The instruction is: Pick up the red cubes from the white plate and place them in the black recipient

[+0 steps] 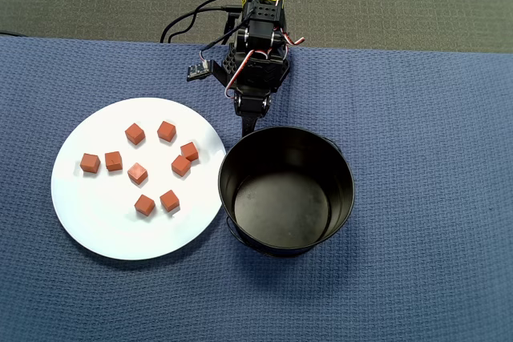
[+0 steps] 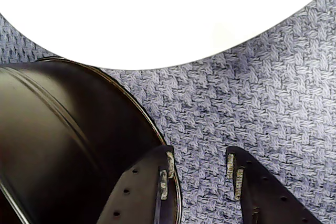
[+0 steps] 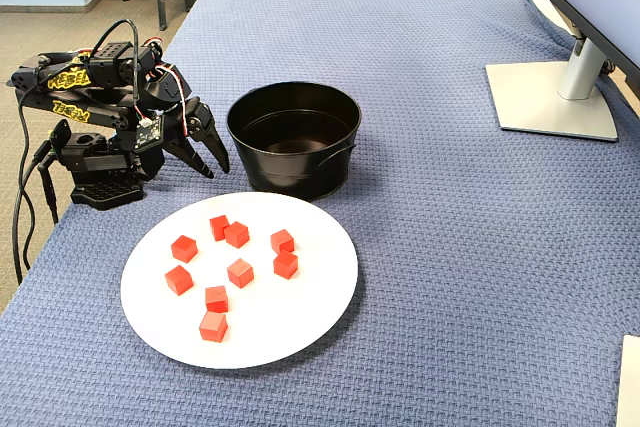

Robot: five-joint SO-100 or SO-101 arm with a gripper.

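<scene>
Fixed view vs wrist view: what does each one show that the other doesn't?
Only the fixed view: nine small red-orange cubes on the plate, the empty inside of the pot, the arm's base, and a grey monitor stand.

Only the wrist view: the ribbed pads on the fingertips, with blue cloth showing in the gap between them.

Both: the open gripper, the round black metal pot, the round glossy white plate, and the blue woven cloth.
</scene>
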